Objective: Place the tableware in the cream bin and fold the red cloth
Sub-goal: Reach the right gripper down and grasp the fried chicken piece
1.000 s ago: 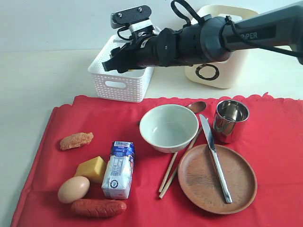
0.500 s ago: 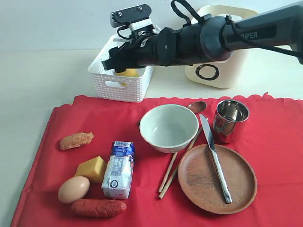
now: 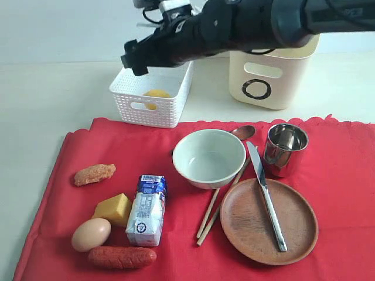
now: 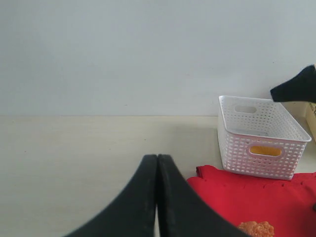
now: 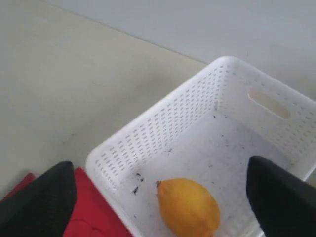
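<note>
We find a pale, plain bench (image 3: 47, 99) against a bare wall. The red cloth (image 3: 64, 158) lies flat and unfolded along the near edge, serving as a mat. The cream bin (image 3: 281, 82) stands beyond the cloth's far right corner. None of the tableware is binned: bowl (image 3: 209, 157), plate (image 3: 246, 225), cup (image 3: 285, 149), knife (image 3: 266, 196), chopsticks (image 3: 214, 213) and spoon (image 3: 243, 132) sit on the cloth's right half. The right tool (image 5: 158, 165) hangs released above the white basket (image 3: 140, 111), where a lemon (image 3: 155, 93) lies. The left tool (image 4: 157, 197) is clenched and empty.
</note>
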Action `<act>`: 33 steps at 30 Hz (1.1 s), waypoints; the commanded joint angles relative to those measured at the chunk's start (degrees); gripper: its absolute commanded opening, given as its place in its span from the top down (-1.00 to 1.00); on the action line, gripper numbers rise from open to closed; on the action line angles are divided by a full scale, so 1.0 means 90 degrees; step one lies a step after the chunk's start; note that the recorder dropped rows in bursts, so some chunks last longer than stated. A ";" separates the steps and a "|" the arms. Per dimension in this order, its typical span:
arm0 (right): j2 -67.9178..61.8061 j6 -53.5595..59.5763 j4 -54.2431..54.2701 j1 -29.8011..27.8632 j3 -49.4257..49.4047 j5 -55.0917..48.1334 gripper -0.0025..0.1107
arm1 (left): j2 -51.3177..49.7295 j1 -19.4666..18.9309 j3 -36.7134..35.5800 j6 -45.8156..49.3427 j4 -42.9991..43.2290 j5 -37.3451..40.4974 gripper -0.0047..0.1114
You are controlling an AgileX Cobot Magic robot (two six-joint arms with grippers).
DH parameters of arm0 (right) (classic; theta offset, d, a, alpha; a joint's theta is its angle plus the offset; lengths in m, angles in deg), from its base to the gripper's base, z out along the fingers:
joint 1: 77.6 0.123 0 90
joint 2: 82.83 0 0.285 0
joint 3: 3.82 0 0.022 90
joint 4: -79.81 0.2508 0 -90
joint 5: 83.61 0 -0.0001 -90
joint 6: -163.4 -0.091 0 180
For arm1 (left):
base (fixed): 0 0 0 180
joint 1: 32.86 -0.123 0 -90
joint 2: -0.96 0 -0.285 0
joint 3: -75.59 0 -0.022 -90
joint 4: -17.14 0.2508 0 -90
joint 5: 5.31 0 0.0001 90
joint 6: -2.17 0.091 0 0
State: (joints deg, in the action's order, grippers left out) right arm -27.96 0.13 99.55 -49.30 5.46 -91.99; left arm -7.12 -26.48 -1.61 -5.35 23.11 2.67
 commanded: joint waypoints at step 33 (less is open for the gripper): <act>-0.1322 0.2552 -0.0017 0.1737 0.0045 -0.1227 -0.58 | 0.0033 -0.0009 -0.0002 -0.0001 -0.0024 -0.0012 0.90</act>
State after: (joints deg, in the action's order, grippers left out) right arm -38.85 22.45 99.55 -33.65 5.61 -104.60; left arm -7.12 -26.48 -1.61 -5.35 23.11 2.67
